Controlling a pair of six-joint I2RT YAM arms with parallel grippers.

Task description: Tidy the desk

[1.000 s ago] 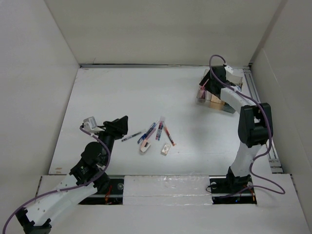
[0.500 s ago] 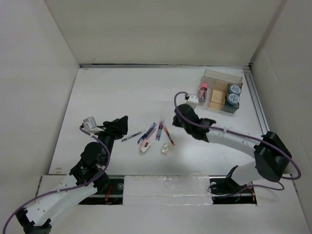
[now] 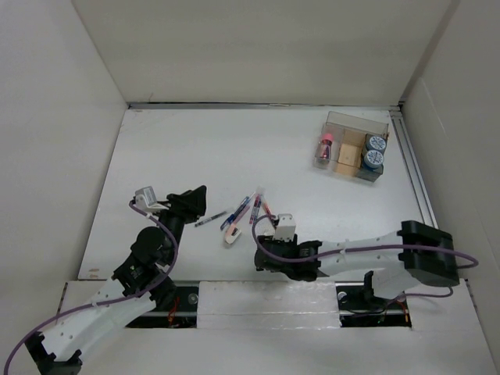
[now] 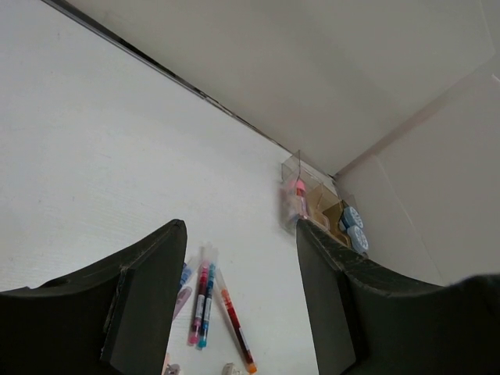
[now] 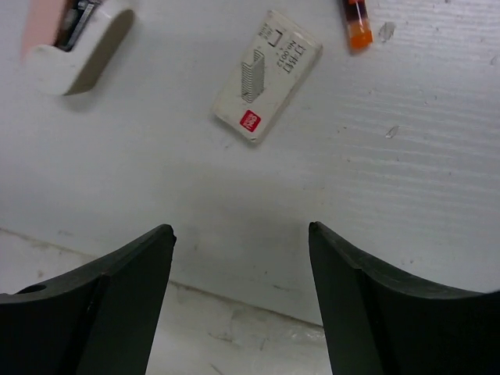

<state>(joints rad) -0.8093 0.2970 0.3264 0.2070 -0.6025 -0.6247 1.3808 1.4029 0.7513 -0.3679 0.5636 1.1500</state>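
The white desk (image 3: 195, 148) holds a loose cluster of pens (image 3: 248, 209), a pink and white stapler (image 3: 233, 234) and a small white staple box (image 5: 268, 74). My left gripper (image 3: 191, 200) is open and empty, just left of the pens. Its view shows the pens (image 4: 201, 303) between its fingers, farther off. My right gripper (image 3: 264, 251) is open and empty, low over the desk near the front edge, just in front of the staple box. Its view shows the stapler (image 5: 74, 39) at upper left and an orange pen tip (image 5: 355, 14).
A clear compartmented tray (image 3: 355, 125) at the back right holds a pink bottle (image 3: 324, 147), a wooden block (image 3: 346, 158) and blue-capped items (image 3: 375, 152). It also shows in the left wrist view (image 4: 312, 199). White wall panels enclose the desk on three sides.
My right arm has swung from the tray at the back right down to the near edge in front of the pens. The left arm has not moved.
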